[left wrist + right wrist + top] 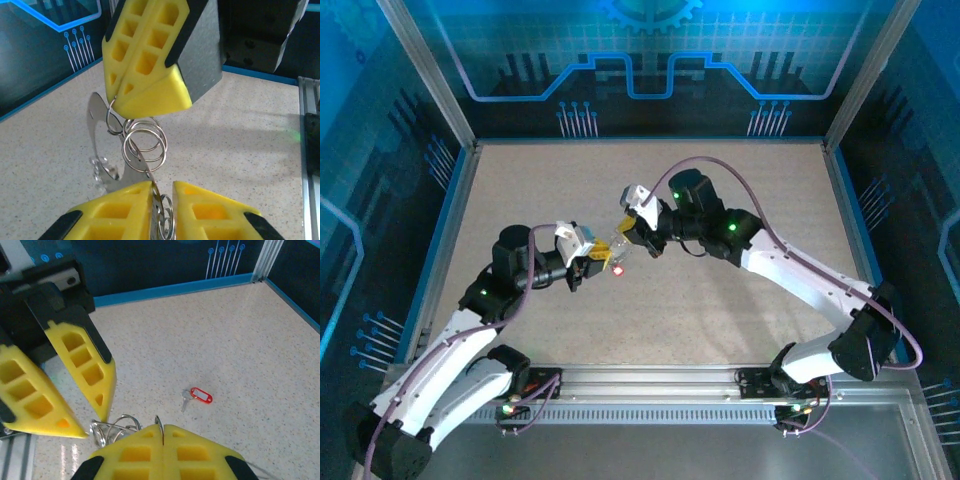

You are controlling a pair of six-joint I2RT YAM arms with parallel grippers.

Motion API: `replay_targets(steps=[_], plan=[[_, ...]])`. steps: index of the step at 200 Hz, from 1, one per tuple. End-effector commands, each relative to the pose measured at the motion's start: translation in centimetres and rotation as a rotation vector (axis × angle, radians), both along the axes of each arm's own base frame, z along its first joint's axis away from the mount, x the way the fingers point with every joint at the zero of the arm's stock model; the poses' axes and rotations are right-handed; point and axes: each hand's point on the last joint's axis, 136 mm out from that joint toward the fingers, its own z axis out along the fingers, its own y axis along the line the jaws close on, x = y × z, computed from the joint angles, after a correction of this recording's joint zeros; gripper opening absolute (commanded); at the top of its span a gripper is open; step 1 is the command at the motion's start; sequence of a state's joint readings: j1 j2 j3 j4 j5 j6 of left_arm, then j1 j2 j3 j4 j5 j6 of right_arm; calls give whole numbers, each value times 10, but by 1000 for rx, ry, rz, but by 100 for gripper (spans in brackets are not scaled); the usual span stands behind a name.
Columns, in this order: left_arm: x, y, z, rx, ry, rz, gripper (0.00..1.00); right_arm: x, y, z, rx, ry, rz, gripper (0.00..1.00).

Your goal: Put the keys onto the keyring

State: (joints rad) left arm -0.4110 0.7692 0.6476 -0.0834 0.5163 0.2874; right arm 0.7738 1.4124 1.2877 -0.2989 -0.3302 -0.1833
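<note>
Steel coils of the keyring (142, 132) hung in the air between the two hands, above the middle of the speckled counter (570, 190). Left hand (162, 200), in its own wrist view: yellow fingers (115, 210) drawn in to a narrow slot, not yet closed on the lower loops of the keyring, with a flat silver blade running down into the slot. Right hand (122, 95) reached in from above in that view, fingers pressed together and nipping a loop at the very tip. A flat, curved metal plate (96, 127) dangled from the bunch on the left side, clear of the counter. Right wrist view: right hand (162, 432) had its pads closed flush on a thin wire that stood up at the seam; the keyring (117, 422) sat just left of it, at the tips of the left hand (89, 416). Red key (197, 395) lay flat on the counter with its small shank pointing to the bottom of that view, apart from both hands. From overhead, the left hand (603, 250) and right hand (620, 238) met tip to tip, with the red key (618, 268) just on the near side of them.
</note>
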Motion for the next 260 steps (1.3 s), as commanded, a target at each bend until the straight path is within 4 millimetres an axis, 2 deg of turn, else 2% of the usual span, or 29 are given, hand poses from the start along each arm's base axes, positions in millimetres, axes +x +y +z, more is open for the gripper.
replay_targets(steps=[1,19,41,77,124,164,199,220,260], plan=[[-3,-3,28,-23,-86,-22,19,-15,0,18,38,22,37,0],[-6,-9,26,-32,-71,-60,34,-15,-5,11,20,24,12,0],[-7,-15,20,-36,-7,-89,36,-10,-10,8,24,16,-39,0],[-8,-18,3,6,22,-76,33,-7,-12,10,35,22,-70,0],[3,-12,-3,56,30,-14,30,-4,-13,12,39,19,-96,0],[16,-13,-12,60,89,34,34,1,-9,10,33,10,-134,0],[23,-7,-13,76,96,86,24,2,-8,9,36,9,-146,0],[22,-5,-6,75,72,94,19,1,-8,9,34,1,-149,0],[16,-7,-2,67,53,64,17,-1,-7,7,27,1,-140,0]])
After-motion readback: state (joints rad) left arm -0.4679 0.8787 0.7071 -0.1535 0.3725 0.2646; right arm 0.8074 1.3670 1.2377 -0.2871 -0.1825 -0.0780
